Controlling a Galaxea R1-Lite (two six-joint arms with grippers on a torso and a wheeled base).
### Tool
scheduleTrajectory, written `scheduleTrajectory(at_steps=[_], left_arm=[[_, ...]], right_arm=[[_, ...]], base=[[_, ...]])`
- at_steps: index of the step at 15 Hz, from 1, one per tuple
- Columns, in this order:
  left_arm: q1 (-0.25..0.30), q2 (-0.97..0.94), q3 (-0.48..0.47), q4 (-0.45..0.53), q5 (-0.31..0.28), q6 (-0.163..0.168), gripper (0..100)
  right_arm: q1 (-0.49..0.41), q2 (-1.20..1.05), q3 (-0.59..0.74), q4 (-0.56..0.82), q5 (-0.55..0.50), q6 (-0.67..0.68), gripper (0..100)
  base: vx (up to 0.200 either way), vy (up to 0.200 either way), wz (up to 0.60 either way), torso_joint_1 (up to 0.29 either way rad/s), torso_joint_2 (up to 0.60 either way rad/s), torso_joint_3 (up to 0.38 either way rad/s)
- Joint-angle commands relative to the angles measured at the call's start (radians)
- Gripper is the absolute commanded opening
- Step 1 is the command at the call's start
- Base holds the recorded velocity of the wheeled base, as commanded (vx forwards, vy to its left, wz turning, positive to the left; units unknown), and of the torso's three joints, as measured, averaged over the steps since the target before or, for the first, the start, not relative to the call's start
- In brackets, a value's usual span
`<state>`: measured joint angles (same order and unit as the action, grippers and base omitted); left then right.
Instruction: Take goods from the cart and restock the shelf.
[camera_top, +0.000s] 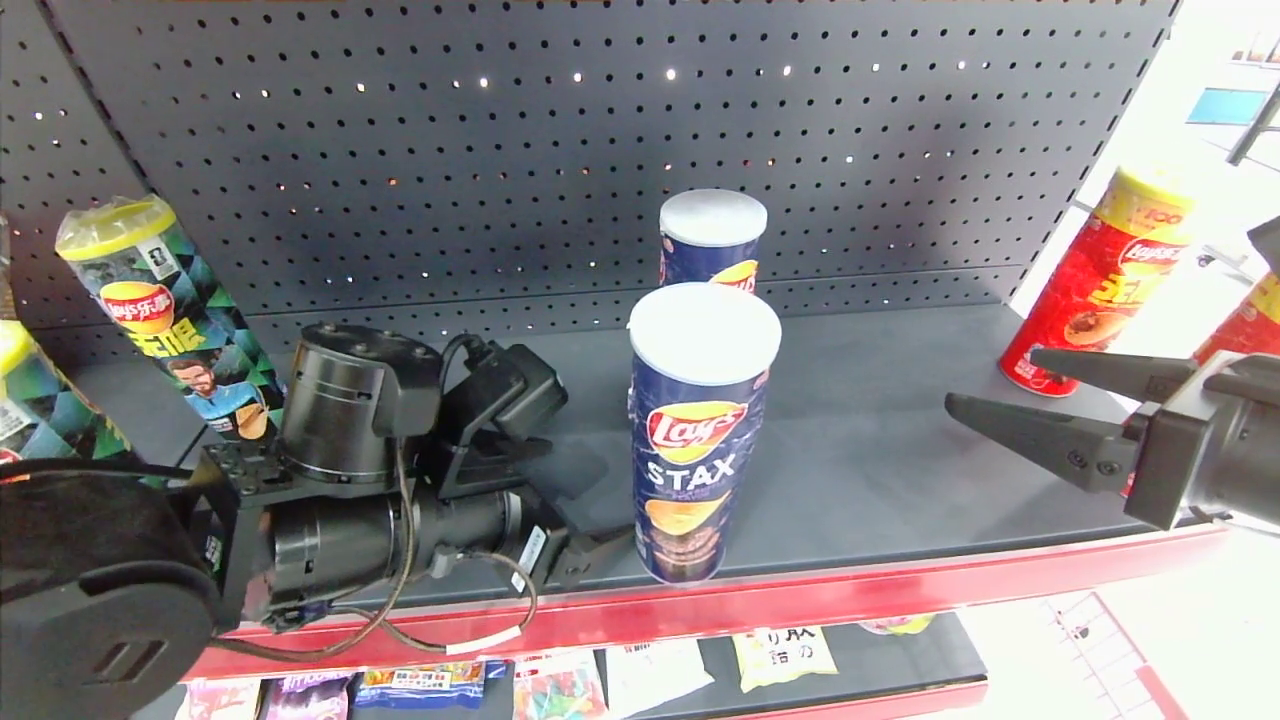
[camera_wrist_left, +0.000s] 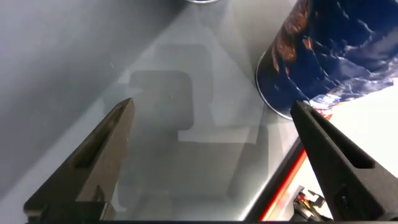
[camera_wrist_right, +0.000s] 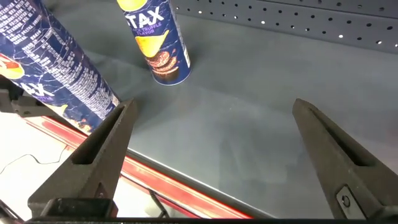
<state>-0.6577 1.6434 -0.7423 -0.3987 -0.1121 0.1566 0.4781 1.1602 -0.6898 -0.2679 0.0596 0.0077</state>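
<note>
front can: blue chip can (camera_top: 700, 440) stands upright near the front of the shelf deck (camera_top: 880, 430), just behind the red lip (camera_top: 900, 585). Looks already set down, nothing gripping it.
rear can: 2nd blue can (camera_top: 712, 240), same kind, right behind it by the pegboard (camera_top: 500, 150). So they're lined up front-to-back, prob to build one facing row.
left gripper: left gripper (camera_wrist_left: 211, 106) sits low over the deck just beside the front can, fingers spread wide w/ nothing between them. The can is off past one finger, not inside the gap. My guess is it's the arm that placed it, but can't confirm.
right gripper: right gripper (camera_top: 992, 378) hangs above the right part of the deck, well apart from both blue cans. Also wide open and empty. Prob parked out there so it doesn't clip anything.
neighbours: red cans (camera_top: 1095, 280) at the right end, green-and-black cans (camera_top: 165, 310) leaning at the left end. The blue row goes in the gap between, so flavours stay grouped imo.
surface: flat dark grey metal deck, smooth, a bit reflective. A tall narrow can this near the lip could tip w/ a side bump.
room: store-type shelving, bright pale floor off to the right, snack packets (camera_top: 660, 675) on the shelf below.
</note>
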Motion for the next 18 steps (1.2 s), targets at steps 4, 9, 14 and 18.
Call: scheduleTrajectory(at_steps=[4,9,14,18], left_arm=[[0.0,0.016,-0.022,0.0,0.0,0.0,100],[0.0,0.03,-0.037,0.0,0.0,0.0,100],[0.0,0.035,-0.045,0.0,0.0,0.0,100],[-0.002,0.036,-0.045,0.0,0.0,0.0,100]], right_arm=[[0.001,0.003,0.001,-0.001,0.0,0.0,100],[0.001,0.003,0.001,-0.001,0.0,0.0,100],[-0.007,0.001,0.001,-0.002,0.0,0.0,100],[-0.007,0.001,-0.001,-0.001,0.0,0.0,100]], base=[[0.0,0.0,0.0,0.0,0.0,0.0],[0.0,0.0,0.0,0.0,0.0,0.0],[0.0,0.0,0.0,0.0,0.0,0.0],[0.0,0.0,0.0,0.0,0.0,0.0]])
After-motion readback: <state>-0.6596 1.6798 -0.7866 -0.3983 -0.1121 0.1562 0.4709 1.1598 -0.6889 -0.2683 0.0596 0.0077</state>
